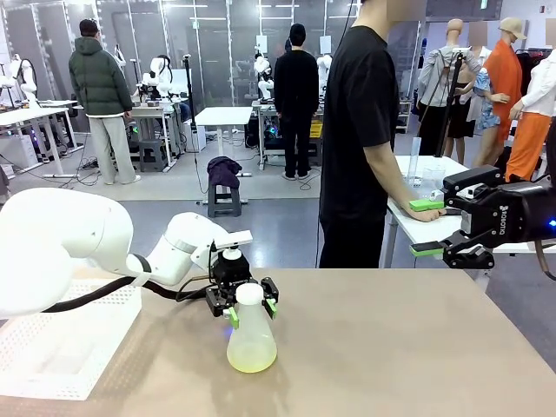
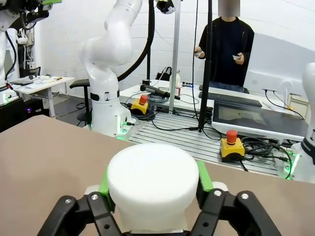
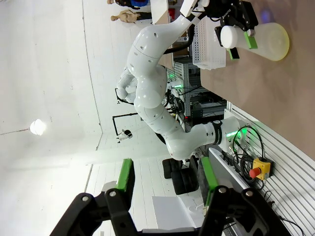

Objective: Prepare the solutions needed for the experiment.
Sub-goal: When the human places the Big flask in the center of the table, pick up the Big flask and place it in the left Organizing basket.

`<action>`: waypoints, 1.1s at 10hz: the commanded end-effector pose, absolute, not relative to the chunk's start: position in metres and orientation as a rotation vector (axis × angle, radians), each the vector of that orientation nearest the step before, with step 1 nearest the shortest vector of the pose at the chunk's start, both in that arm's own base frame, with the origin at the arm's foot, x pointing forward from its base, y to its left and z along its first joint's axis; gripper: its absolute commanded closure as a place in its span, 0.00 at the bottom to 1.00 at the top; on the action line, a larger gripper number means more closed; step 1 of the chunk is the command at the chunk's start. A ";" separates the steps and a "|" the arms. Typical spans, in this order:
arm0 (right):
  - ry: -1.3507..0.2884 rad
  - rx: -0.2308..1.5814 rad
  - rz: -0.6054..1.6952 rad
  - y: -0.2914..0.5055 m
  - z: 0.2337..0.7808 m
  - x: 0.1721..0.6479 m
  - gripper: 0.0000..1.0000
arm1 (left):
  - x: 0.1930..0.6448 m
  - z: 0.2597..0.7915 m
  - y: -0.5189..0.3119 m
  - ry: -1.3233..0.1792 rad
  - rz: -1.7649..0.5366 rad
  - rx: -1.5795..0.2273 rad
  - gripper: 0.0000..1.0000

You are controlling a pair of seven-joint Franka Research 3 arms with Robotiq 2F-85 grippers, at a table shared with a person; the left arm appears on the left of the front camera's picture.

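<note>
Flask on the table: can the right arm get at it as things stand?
Probably not cleanly. The left tool is clamped round the neck of the flask, leaving only its body exposed. The right tool hangs open off to the side, with bare tabletop between.

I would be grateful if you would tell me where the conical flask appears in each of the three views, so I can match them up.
Front view: the conical flask stands low and centre-left on the brown table, its neck between the left gripper pads.
Left wrist view: its white top sits bottom centre, between the green pads.
Right wrist view: it lies sideways at the top right.
Shared landmark: the left gripper on the neck.
</note>
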State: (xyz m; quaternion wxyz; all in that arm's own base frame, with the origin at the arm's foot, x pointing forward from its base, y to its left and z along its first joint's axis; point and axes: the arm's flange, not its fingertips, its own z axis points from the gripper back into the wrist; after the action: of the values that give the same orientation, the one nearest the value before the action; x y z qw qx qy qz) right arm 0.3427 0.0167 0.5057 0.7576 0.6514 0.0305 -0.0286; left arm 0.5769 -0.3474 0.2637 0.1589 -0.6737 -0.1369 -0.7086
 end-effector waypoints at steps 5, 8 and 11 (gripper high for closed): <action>0.067 1.418 -0.051 0.016 0.506 0.343 0.34 | 0.579 0.267 -0.346 -0.395 -2.026 -1.971 0.96; 0.067 1.418 -0.051 0.016 0.506 0.343 0.34 | 0.577 0.276 -0.353 -0.372 -2.039 -1.951 1.00; 0.067 1.418 -0.051 0.016 0.506 0.343 0.34 | 0.571 0.324 -0.349 -0.381 -2.124 -1.970 1.00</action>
State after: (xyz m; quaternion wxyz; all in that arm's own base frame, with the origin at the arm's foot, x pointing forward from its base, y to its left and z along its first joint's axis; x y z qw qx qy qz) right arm 0.3427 0.0167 0.5057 0.7576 0.6514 0.0306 -0.0287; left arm 0.5729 -0.3553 0.2951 0.1319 -0.6694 -0.1327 -0.7190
